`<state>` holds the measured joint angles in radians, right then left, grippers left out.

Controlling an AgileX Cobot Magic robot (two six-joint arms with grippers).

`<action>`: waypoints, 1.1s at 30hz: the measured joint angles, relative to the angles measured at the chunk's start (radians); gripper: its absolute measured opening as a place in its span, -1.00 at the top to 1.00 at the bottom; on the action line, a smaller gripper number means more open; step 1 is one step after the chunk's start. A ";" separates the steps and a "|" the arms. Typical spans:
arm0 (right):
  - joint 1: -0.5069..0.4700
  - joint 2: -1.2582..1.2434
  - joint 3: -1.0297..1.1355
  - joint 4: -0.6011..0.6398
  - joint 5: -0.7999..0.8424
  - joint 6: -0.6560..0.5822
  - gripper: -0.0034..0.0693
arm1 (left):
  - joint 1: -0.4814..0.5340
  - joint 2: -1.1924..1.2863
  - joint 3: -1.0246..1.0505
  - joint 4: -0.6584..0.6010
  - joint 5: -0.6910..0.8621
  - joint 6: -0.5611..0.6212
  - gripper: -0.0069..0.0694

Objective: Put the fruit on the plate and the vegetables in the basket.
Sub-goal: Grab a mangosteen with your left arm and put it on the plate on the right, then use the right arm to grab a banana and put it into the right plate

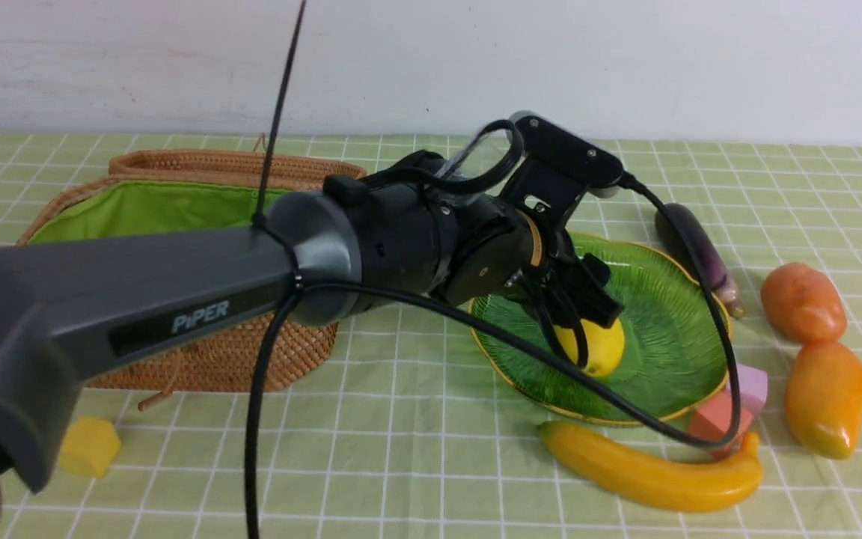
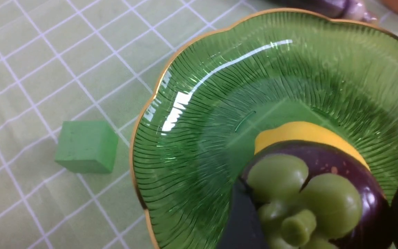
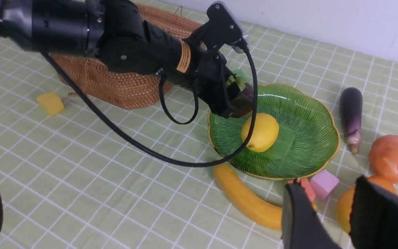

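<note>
The left gripper (image 3: 237, 101) is clamped on the mangosteen (image 2: 323, 193). Its dark fingers (image 2: 240, 221) press the purple fruit from either side, and the green cap faces the wrist camera. Claw and fruit hang over the plate (image 1: 670, 299), inside the rim on the basket's side. The lemon (image 1: 599, 348) lies in the dish right under them. From the left wrist the mangosteen covers most of the lemon, and whether the two touch cannot be told.

The right gripper (image 3: 333, 207) has its jaws apart with nothing between them. It hovers high up, outside the front view, well away from the mango (image 1: 827, 400) and from a pink block (image 1: 749, 385) and a red-orange block (image 1: 711, 419), both just beside the plate's rim.

The banana (image 1: 648, 468) rests on the checked cloth just beside the plate's near edge, off the dish. The eggplant (image 1: 693, 247) lies on the cloth at the plate's far right. The potato (image 1: 803, 302) sits further right, touching or nearly touching the mango in front of it. All of these are well apart from the left claw.

The basket (image 1: 229, 352) stands left of the plate, its green lining showing behind the left arm. What it holds is hidden. A yellow block (image 1: 88, 447) sits near its front corner and a green block (image 2: 86, 147) just outside the plate's rim.
</note>
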<state>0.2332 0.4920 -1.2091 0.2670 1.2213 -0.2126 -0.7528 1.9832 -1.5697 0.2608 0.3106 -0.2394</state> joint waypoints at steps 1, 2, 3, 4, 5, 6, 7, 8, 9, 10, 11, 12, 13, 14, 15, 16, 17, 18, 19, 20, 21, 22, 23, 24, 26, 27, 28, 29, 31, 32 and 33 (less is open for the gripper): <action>0.000 0.000 0.000 0.000 0.000 0.000 0.26 | 0.000 0.000 0.000 0.000 0.000 0.000 -0.48; 0.000 0.000 0.000 0.000 0.000 0.000 0.26 | 0.001 0.014 -0.010 0.000 0.000 0.000 -0.49; 0.000 0.000 0.000 0.000 0.000 0.000 0.26 | 0.001 0.020 -0.014 0.000 -0.001 0.000 -0.52; 0.000 -0.001 0.000 0.000 0.000 0.000 0.26 | 0.001 0.026 -0.015 0.000 -0.001 0.000 -0.59; 0.000 -0.001 0.000 0.000 0.000 0.000 0.26 | 0.001 0.027 -0.016 0.000 -0.002 0.000 -0.64; 0.000 -0.001 0.000 0.000 0.000 0.000 0.26 | 0.001 0.028 -0.016 0.000 -0.004 0.000 -0.68; 0.000 -0.001 0.000 0.000 0.000 0.000 0.26 | 0.001 0.029 -0.016 0.000 -0.004 0.000 -0.76; 0.000 -0.001 0.000 0.000 0.000 0.000 0.26 | 0.001 0.029 -0.017 0.000 -0.005 0.000 -0.80; 0.000 -0.001 0.000 0.000 0.000 0.000 0.26 | 0.001 0.029 -0.017 0.000 -0.005 0.000 -0.83; 0.000 -0.001 0.000 0.000 0.001 0.000 0.26 | 0.001 0.029 -0.017 0.000 -0.005 0.000 -0.84; 0.000 -0.001 0.000 0.000 0.001 0.000 0.26 | 0.001 0.029 -0.017 0.000 -0.005 0.000 -0.85; 0.000 -0.001 0.000 0.000 0.001 0.000 0.26 | 0.001 0.029 -0.017 0.000 -0.005 0.000 -0.85; 0.000 -0.001 0.000 -0.003 0.002 0.000 0.26 | -0.001 0.029 -0.017 0.000 0.001 0.000 -0.85; 0.000 -0.001 0.000 -0.005 0.003 0.000 0.26 | -0.001 0.026 -0.017 0.000 0.008 0.000 -0.84; 0.000 -0.001 0.000 -0.005 0.003 0.000 0.26 | -0.001 0.020 -0.017 -0.001 0.021 0.000 -0.82; 0.000 -0.001 0.000 -0.005 0.003 0.000 0.26 | -0.001 0.012 -0.017 -0.002 0.035 0.000 -0.79; 0.000 -0.001 0.000 -0.005 0.004 0.001 0.26 | -0.002 -0.007 -0.017 -0.004 0.062 0.000 -0.72; 0.000 -0.001 0.000 -0.005 0.004 0.001 0.26 | -0.001 -0.015 -0.017 -0.006 0.073 0.000 -0.71; 0.000 -0.001 0.000 -0.005 0.005 0.001 0.26 | -0.001 -0.046 -0.017 -0.012 0.108 -0.003 -0.59; 0.000 -0.001 0.000 -0.005 0.007 0.002 0.26 | -0.001 -0.077 -0.017 -0.020 0.138 -0.010 -0.47; 0.000 0.000 0.000 -0.005 0.007 0.002 0.26 | -0.001 -0.115 -0.017 -0.032 0.167 -0.020 -0.33; 0.000 0.007 0.000 -0.005 0.008 0.002 0.26 | -0.001 -0.155 -0.017 -0.044 0.193 -0.027 -0.20; 0.000 0.017 0.000 -0.005 0.008 0.002 0.26 | -0.001 -0.207 -0.017 -0.066 0.221 -0.036 0.03; 0.000 0.025 0.000 -0.005 0.008 0.002 0.26 | -0.001 -0.233 -0.017 -0.074 0.235 -0.038 0.16; 0.000 0.062 0.000 -0.002 0.011 0.002 0.26 | -0.001 -0.325 -0.017 -0.106 0.288 -0.040 0.59; 0.000 0.095 0.000 0.004 0.012 0.002 0.26 | -0.001 -0.380 -0.017 -0.120 0.325 -0.034 0.77; 0.000 0.105 0.000 0.006 0.014 0.002 0.26 | -0.001 -0.407 -0.017 -0.129 0.343 -0.029 0.84; 0.000 0.129 0.000 0.014 0.016 0.002 0.26 | -0.001 -0.455 -0.012 -0.141 0.370 -0.018 0.85; 0.000 0.178 0.000 0.031 0.019 0.002 0.26 | -0.001 -0.559 0.023 -0.157 0.398 -0.002 0.85; 0.000 0.206 0.000 0.039 0.019 0.002 0.26 | -0.001 -0.626 0.060 -0.168 0.406 0.004 0.85; 0.000 0.227 0.000 0.046 0.019 0.002 0.26 | -0.001 -0.685 0.099 -0.174 0.408 0.004 0.85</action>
<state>0.2332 0.7194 -1.2091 0.3130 1.2400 -0.2102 -0.7541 1.2985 -1.4709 0.0866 0.7183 -0.2351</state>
